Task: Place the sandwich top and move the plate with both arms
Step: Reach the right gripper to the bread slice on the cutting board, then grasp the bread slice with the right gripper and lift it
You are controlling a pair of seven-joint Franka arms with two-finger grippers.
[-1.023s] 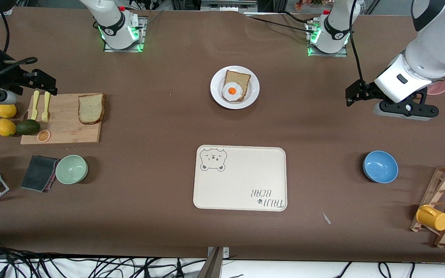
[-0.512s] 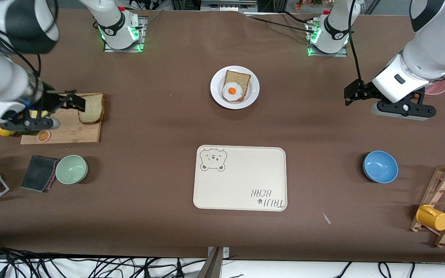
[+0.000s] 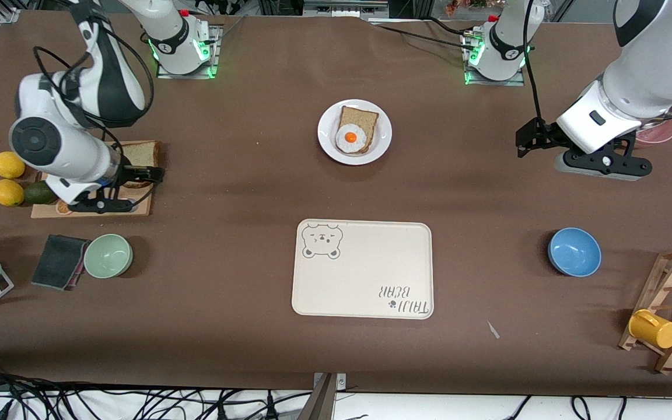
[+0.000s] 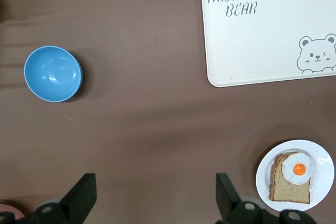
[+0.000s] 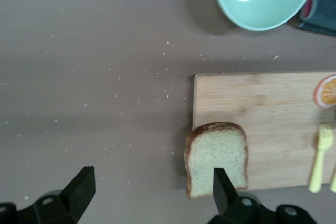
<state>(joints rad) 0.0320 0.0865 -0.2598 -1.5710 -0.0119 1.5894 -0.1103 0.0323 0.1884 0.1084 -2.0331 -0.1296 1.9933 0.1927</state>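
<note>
The sandwich top, a plain speckled bread slice, lies on a wooden cutting board at the right arm's end of the table. It also shows in the right wrist view. My right gripper hangs open over the board's edge. In its wrist view one finger is over the slice's edge and the other is over bare table. The white plate holds a bread slice with a fried egg. My left gripper is open and empty, off to the plate's side.
The cream bear-print tray lies nearer the front camera than the plate. A green bowl and a dark cloth sit near the board. Lemons and an avocado are beside it. A blue bowl and a mug rack stand at the left arm's end.
My right arm has swung in from the table's end, and its gripper now hangs over the board's edge at the plain slice. My left gripper has drifted slightly toward the plate.
</note>
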